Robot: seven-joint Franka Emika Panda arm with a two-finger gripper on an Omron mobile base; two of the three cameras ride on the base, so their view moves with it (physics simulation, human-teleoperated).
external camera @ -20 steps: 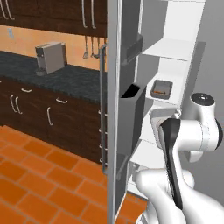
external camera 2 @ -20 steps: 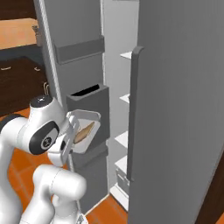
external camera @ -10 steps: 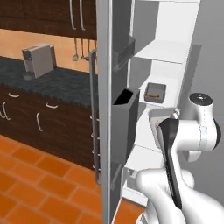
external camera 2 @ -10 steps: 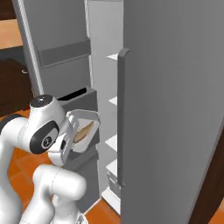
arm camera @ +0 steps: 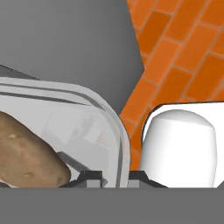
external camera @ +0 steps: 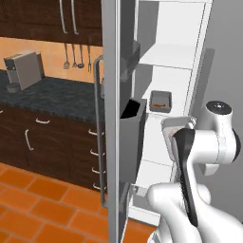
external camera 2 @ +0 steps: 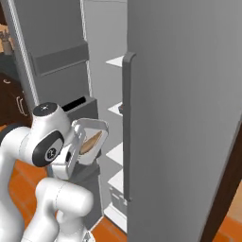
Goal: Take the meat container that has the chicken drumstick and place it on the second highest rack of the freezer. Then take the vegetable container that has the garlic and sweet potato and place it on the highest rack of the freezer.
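Note:
My gripper (arm camera: 116, 178) is shut on the rim of the vegetable container (external camera 2: 92, 140), a clear white-rimmed tray held tilted in front of the open freezer (external camera: 171, 76). The sweet potato (arm camera: 27, 154) lies inside the tray; the garlic is hidden. In the left base view the tray's rim (external camera: 177, 124) shows just above my arm. The meat container (external camera: 160, 100), with the orange-brown chicken drumstick in it, sits on a white shelf inside the freezer. The highest rack (external camera: 170, 51) is the bare white shelf above it.
The freezer door (external camera: 113, 118) stands open on the left with dark grey bins (external camera: 133, 137) facing inward. A wide grey fridge door (external camera 2: 189, 118) sits close on the right. A counter (external camera: 52, 97) with a coffee machine (external camera: 24, 70) lies to the left. Orange tile floor (arm camera: 175, 52) is below.
The base has driven, so both base views shifted and the freezer interior looks nearer. The tray stays clamped in the gripper, held the same way.

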